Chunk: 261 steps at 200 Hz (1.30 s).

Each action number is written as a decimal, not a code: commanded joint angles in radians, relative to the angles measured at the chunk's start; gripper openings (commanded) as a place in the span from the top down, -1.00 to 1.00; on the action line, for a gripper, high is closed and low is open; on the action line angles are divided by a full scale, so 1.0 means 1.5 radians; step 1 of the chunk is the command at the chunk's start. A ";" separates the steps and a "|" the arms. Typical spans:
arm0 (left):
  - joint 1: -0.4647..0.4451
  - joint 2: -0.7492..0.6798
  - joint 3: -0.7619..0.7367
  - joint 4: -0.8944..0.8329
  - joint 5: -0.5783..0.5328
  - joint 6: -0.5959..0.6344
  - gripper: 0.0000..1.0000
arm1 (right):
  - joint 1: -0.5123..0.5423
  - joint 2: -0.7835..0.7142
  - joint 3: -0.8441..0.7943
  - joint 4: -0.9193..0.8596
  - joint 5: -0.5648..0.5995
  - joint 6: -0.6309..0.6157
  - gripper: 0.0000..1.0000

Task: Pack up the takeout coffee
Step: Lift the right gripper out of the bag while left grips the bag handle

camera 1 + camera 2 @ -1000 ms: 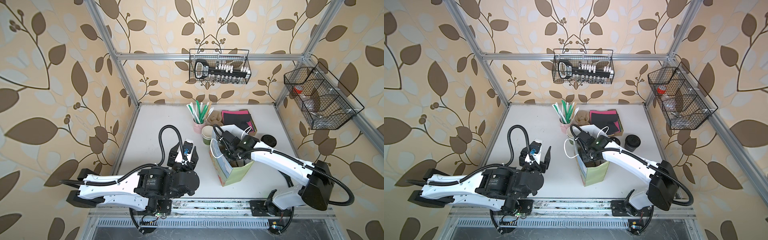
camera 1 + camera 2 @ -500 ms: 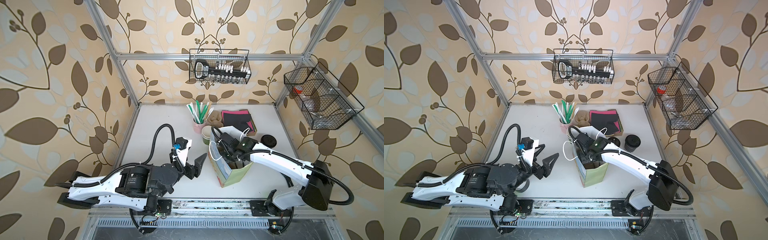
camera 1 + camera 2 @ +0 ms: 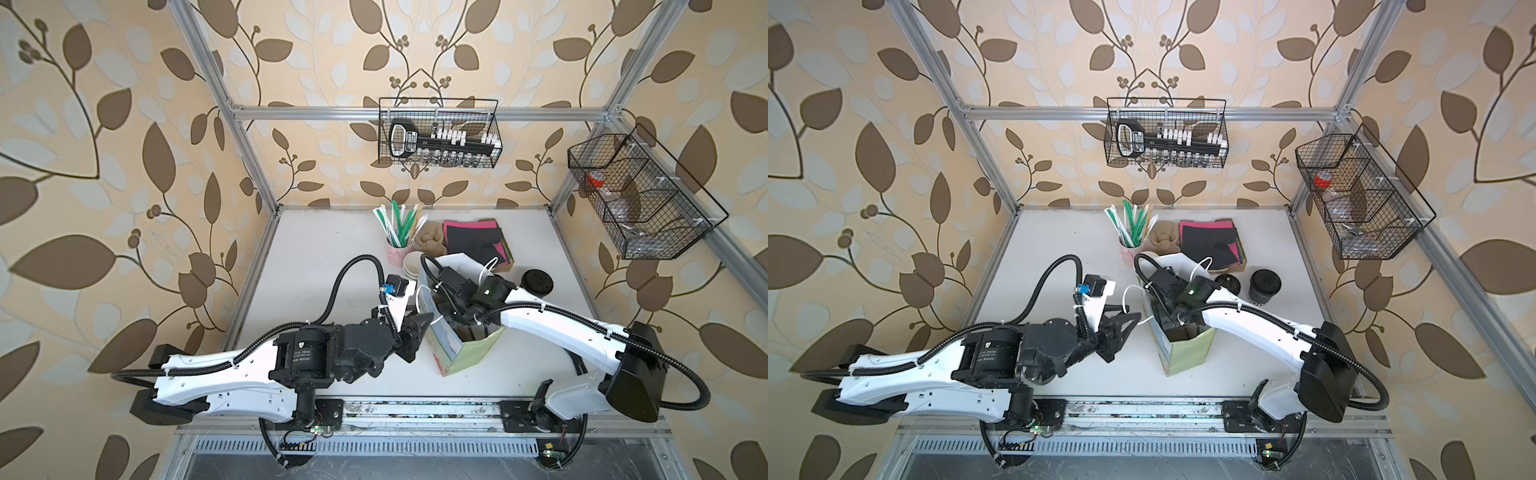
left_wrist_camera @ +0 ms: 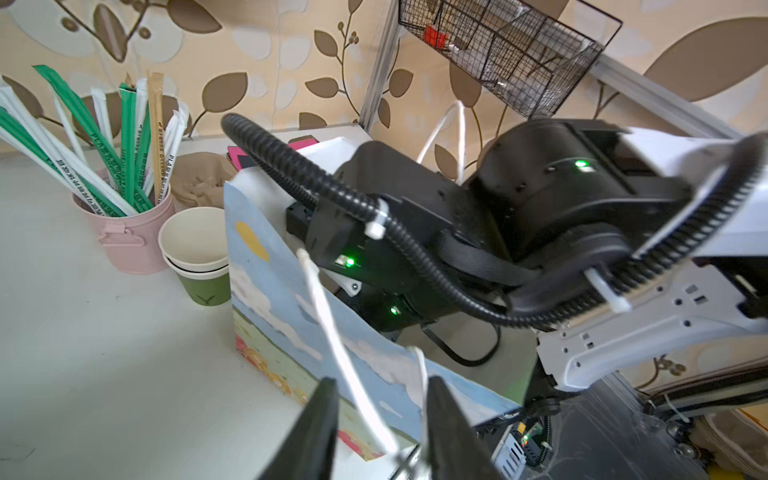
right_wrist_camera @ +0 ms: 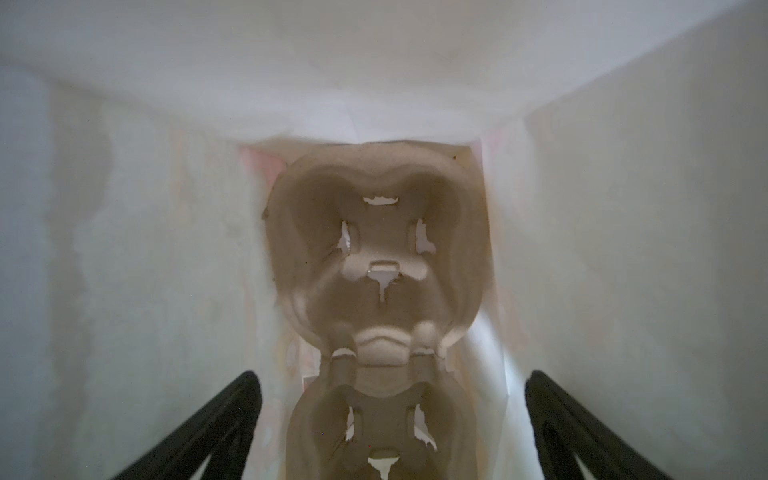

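The takeout coffee [image 3: 537,282] [image 3: 1264,284], a dark cup with a black lid, stands on the table to the right of the paper bag [image 3: 461,357] [image 3: 1183,353]. My right gripper [image 5: 390,374] reaches down inside the bag. It is open, with nothing between its fingers, above a brown pulp cup carrier [image 5: 378,249] lying on the bag's bottom. My left gripper [image 4: 380,384] [image 3: 419,328] [image 3: 1123,322] is at the bag's left side. Its jaws stand a narrow gap apart, with the bag's white cord handle [image 4: 332,332] running between them.
A pink pot of wrapped straws [image 3: 399,245], a stack of green paper cups [image 4: 195,253], brown carriers [image 3: 432,241] and dark napkins [image 3: 473,237] crowd the table behind the bag. A loose black lid [image 3: 1227,282] lies beside the coffee. Wire baskets [image 3: 438,133] hang on the walls.
My left gripper has swung right from just left of the bag to the bag's handle, and its jaws have narrowed around the cord. The right gripper stays open inside the bag.
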<state>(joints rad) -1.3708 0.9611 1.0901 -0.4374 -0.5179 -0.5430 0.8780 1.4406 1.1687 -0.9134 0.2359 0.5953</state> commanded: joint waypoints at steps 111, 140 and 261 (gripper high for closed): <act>0.070 0.056 -0.029 0.010 0.078 -0.057 1.00 | 0.027 -0.034 0.098 -0.055 0.030 0.006 -1.00; 0.072 0.064 -0.020 0.004 0.072 -0.050 1.00 | 0.027 -0.045 0.137 -0.087 0.035 0.005 -1.00; 0.103 0.058 -0.040 0.011 0.065 -0.019 1.00 | 0.029 -0.105 0.258 -0.164 0.075 -0.016 -1.00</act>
<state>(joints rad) -1.2343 1.0615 1.0401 -0.4400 -0.3985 -0.6010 0.9146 1.3113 1.5242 -1.1103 0.3267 0.5930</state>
